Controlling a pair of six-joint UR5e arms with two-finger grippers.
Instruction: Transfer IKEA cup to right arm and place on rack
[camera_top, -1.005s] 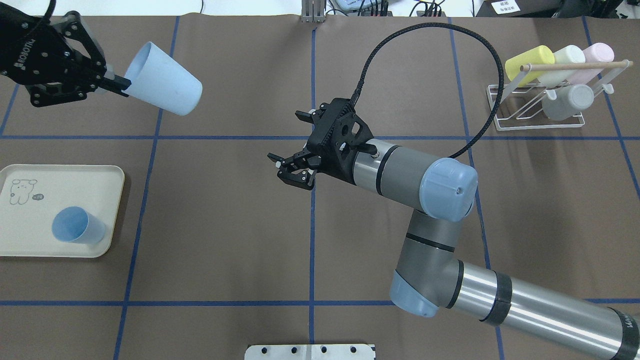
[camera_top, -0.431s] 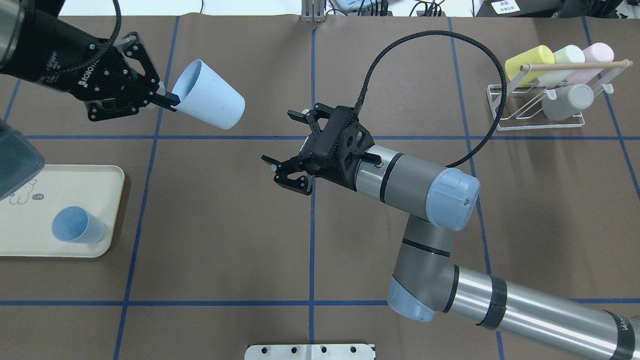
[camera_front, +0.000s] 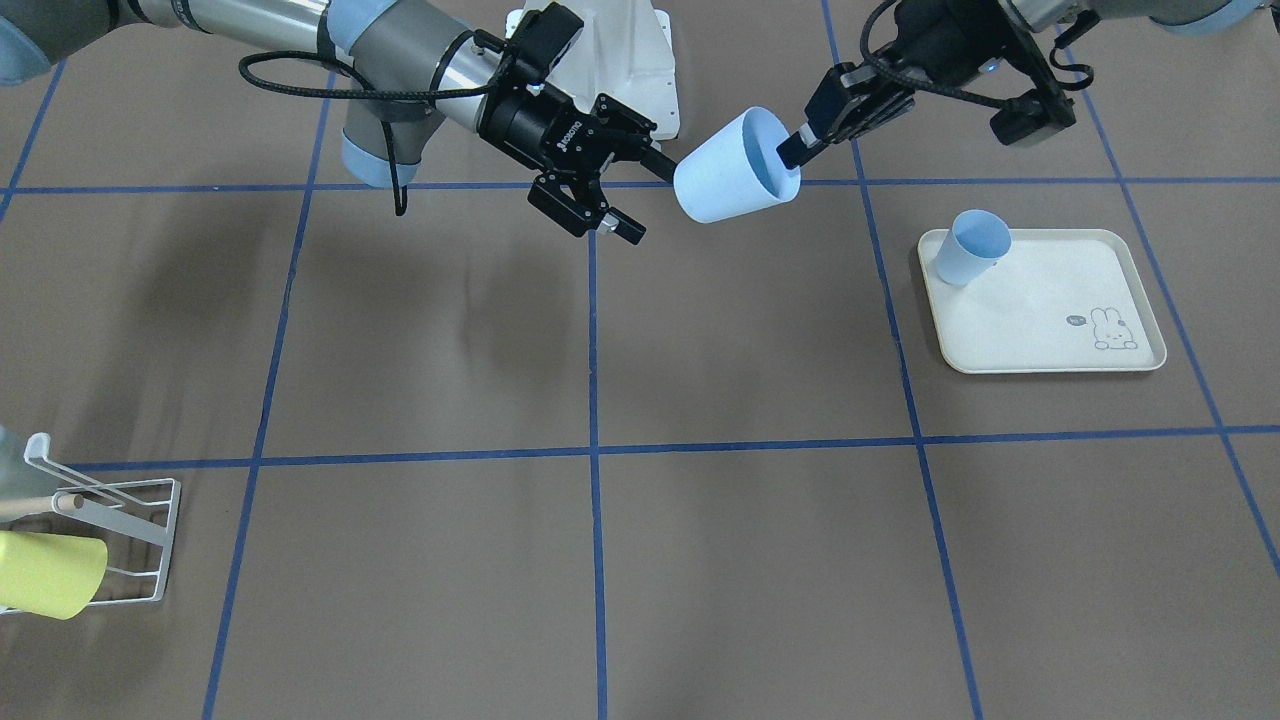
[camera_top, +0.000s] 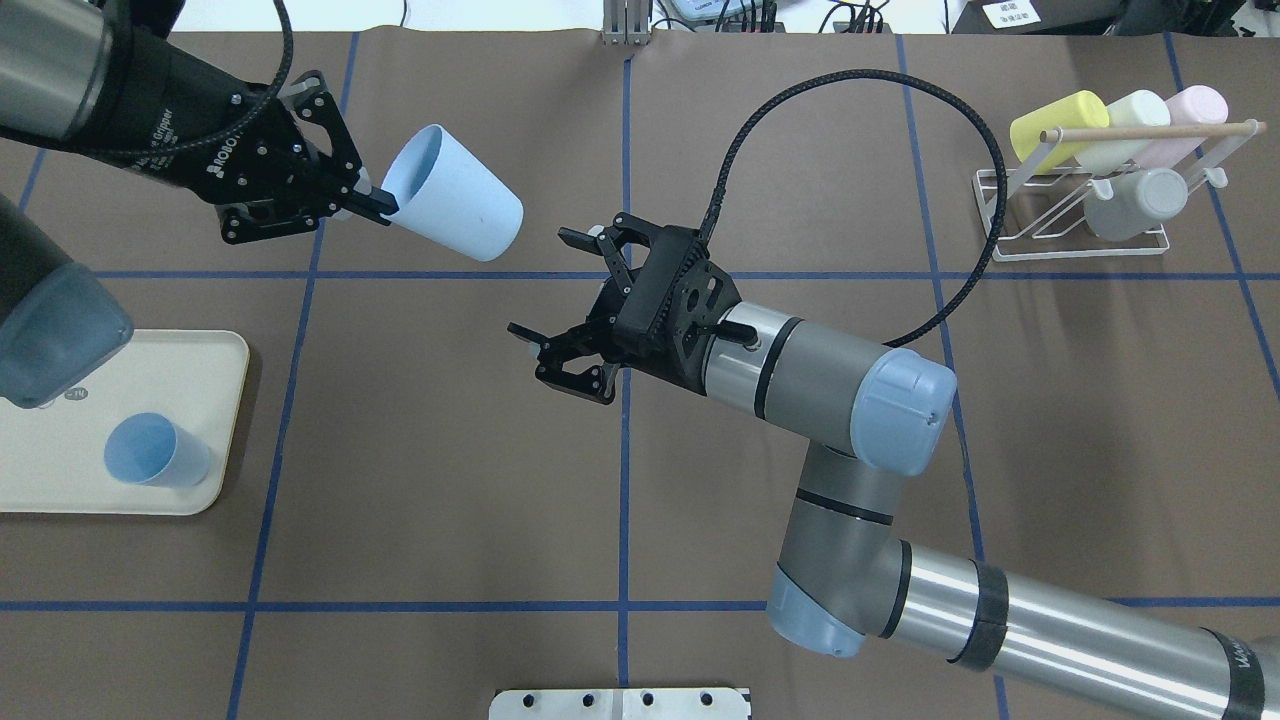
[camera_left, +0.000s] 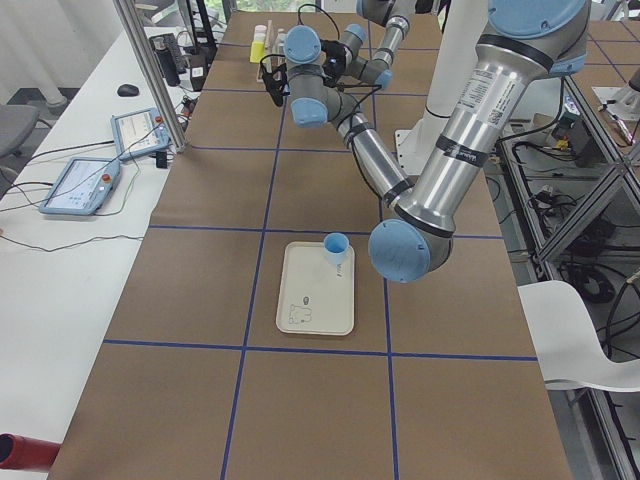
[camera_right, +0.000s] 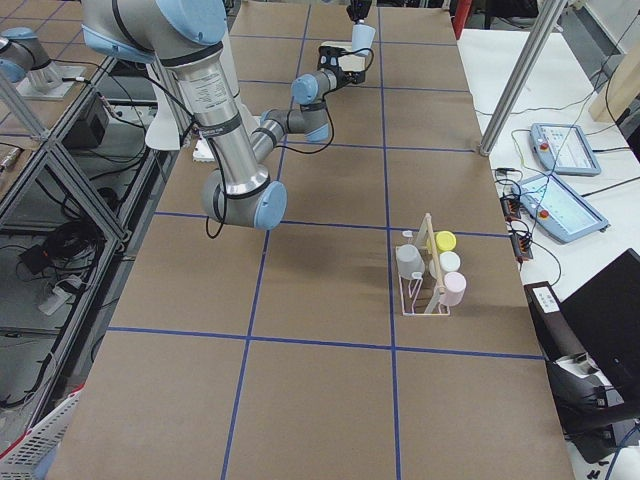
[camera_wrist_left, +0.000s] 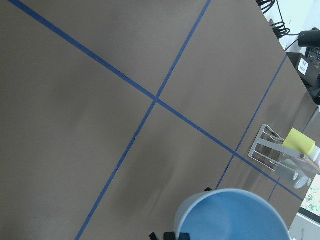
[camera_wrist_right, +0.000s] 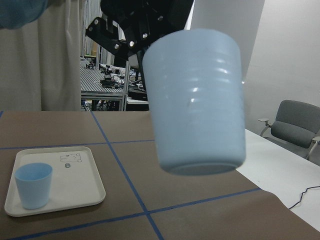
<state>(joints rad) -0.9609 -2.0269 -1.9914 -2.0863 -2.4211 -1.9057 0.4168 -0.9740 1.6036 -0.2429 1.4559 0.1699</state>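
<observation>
Handover stage, not yet completed. The left gripper was clamped on the rim of the pale blue cup, one finger inside the mouth and one outside. The cup hung in the air over the table, tilted on its side, with its closed base pointing toward the table's middle. The right arm reached in from the other side. The right gripper had its jaws spread wide and held nothing. It faced the cup's base. In the overhead view a small gap separated the nearer finger from the cup; in the front-facing view they looked almost touching, so contact could not be settled, but no grasp was made. The right wrist view showed the cup's base and ribbed wall close ahead and filling much of the picture. The rack stood well apart at the far right of the table and carried a yellow cup, a cream cup, a pink cup and a grey cup. A free prong was hard to make out. A second blue cup stood upright on the cream tray at the left. Judgement: pickup and presentation done. Left to do: right jaws around the cup and closed, left grip released, carry to the rack, set down.
</observation>
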